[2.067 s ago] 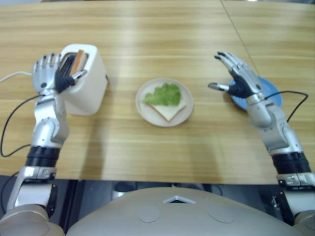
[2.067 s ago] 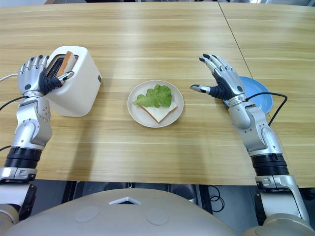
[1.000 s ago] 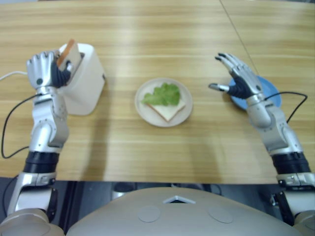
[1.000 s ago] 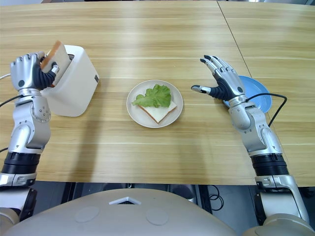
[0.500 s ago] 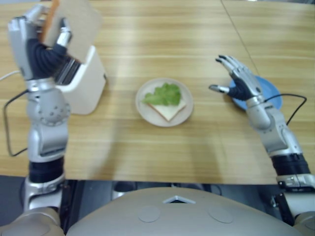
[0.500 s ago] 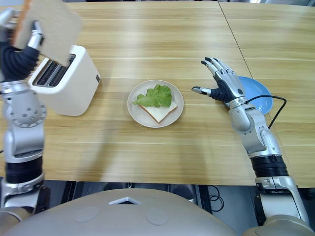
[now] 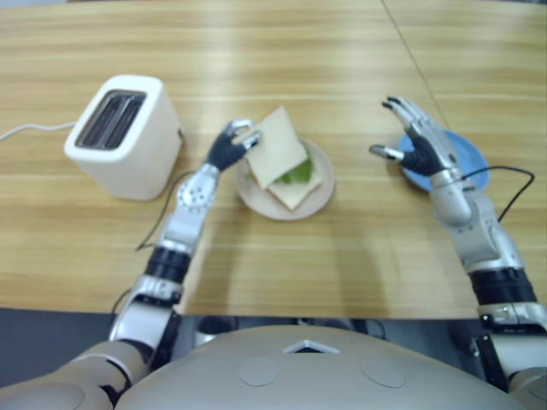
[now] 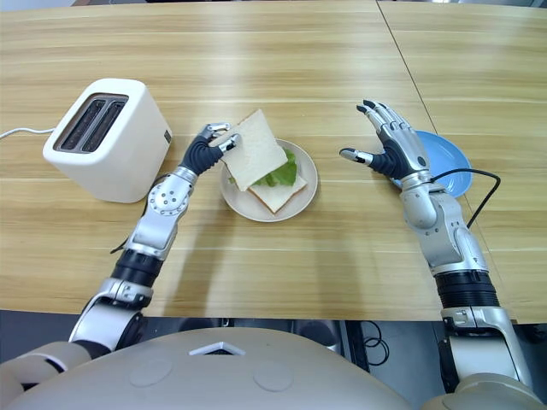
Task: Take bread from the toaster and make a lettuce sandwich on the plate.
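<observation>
My left hand (image 8: pixel 208 147) is shut on a slice of bread (image 8: pixel 254 149), holding it tilted just above the round plate (image 8: pixel 304 190). On that plate lies another bread slice (image 8: pixel 279 195) with green lettuce (image 8: pixel 283 173) on top, mostly hidden behind the held slice. The white toaster (image 8: pixel 107 137) stands at the left with both slots empty. Right of the plate my right hand (image 8: pixel 391 149) hovers open over the table, fingers spread.
A small blue dish (image 8: pixel 447 160) lies at the right, just behind my right hand. A black cable (image 8: pixel 475 186) loops beside it. The toaster's white cord (image 8: pixel 19 132) runs off the left edge. A table seam (image 8: pixel 408 64) runs down the right side.
My left hand lifted the bread slice out of the toaster, raised it high, then swung right and down to the plate. The right hand stayed nearly still.
</observation>
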`<state>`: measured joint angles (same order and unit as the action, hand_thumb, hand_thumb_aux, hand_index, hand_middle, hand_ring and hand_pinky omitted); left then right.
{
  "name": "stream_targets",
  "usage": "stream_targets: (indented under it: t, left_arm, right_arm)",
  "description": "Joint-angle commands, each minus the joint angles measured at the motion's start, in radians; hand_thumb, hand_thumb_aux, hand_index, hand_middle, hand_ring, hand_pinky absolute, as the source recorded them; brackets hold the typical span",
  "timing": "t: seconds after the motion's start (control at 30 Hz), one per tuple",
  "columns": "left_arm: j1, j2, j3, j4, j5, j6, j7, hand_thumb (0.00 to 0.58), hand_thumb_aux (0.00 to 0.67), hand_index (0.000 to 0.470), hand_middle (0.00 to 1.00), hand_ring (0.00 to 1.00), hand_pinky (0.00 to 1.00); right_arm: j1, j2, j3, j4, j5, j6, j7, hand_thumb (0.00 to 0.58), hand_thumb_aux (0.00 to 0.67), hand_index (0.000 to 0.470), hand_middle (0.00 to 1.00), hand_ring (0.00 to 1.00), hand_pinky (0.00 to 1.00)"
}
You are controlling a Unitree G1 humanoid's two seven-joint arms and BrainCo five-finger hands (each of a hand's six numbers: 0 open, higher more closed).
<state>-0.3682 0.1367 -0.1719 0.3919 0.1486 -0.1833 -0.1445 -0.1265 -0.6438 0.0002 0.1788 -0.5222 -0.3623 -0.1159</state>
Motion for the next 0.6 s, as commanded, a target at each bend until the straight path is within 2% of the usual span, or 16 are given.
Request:
stream_targets:
  t: [0.03, 0.2, 0.27, 0.6]
  left_arm:
    - [-0.081, -0.017, 0.002, 0.214, -0.012, -0.058, -0.035, 0.580, 0.670, 0.460, 1.00, 1.00, 1.00]
    - [-0.202, -0.038, 0.007, 0.514, 0.014, -0.110, -0.007, 0.580, 0.670, 0.460, 1.00, 1.00, 1.00]
    - [-0.227, -0.061, 0.031, 0.585, -0.026, -0.128, -0.050, 0.580, 0.670, 0.460, 1.00, 1.00, 1.00]
    - [-0.250, -0.100, 0.046, 0.698, -0.034, -0.140, -0.132, 0.580, 0.670, 0.460, 1.00, 1.00, 1.00]
  right_arm:
    - [-0.007, 0.003, 0.000, 0.033, 0.001, -0.008, -0.004, 0.000, 0.000, 0.000, 0.00, 0.00, 0.00]
    - [-0.014, 0.007, 0.011, 0.044, -0.009, -0.012, -0.004, 0.000, 0.000, 0.000, 0.00, 0.00, 0.00]
    - [-0.017, 0.008, 0.015, 0.047, -0.012, -0.015, -0.003, 0.000, 0.000, 0.000, 0.00, 0.00, 0.00]
    - [-0.028, 0.009, 0.030, 0.059, -0.028, -0.022, 0.003, 0.000, 0.000, 0.000, 0.00, 0.00, 0.00]
